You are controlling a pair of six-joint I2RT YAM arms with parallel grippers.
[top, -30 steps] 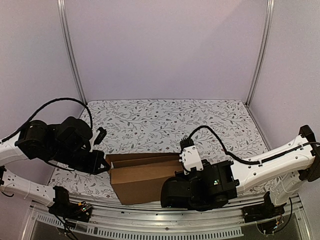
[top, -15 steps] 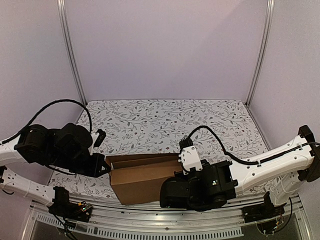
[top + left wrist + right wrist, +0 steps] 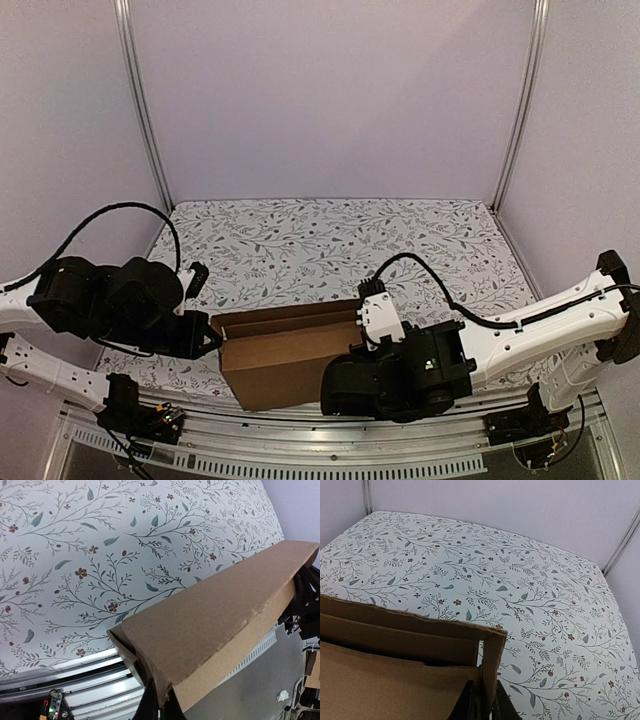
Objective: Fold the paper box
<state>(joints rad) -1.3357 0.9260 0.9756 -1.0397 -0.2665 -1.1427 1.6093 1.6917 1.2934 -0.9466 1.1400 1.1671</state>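
The paper box [image 3: 285, 365] is a brown cardboard mailer standing near the table's front edge, its walls partly raised and its inside open. My left gripper [image 3: 208, 336] is at the box's left end. In the left wrist view that gripper [image 3: 160, 683] is shut on the corner edge of the paper box [image 3: 215, 615]. My right gripper [image 3: 347, 378] is at the box's right end. In the right wrist view it [image 3: 483, 682] straddles the upright right wall of the paper box [image 3: 492, 655], with one dark finger close on each side.
The floral tablecloth [image 3: 330, 240] stretches behind the box to the back wall. A metal rail [image 3: 300, 430] runs along the near edge under the box. Vertical frame posts [image 3: 140, 100] stand at the back corners.
The left arm has dropped slightly toward the near edge, and the box's left end has come down with it. The right arm has barely moved.
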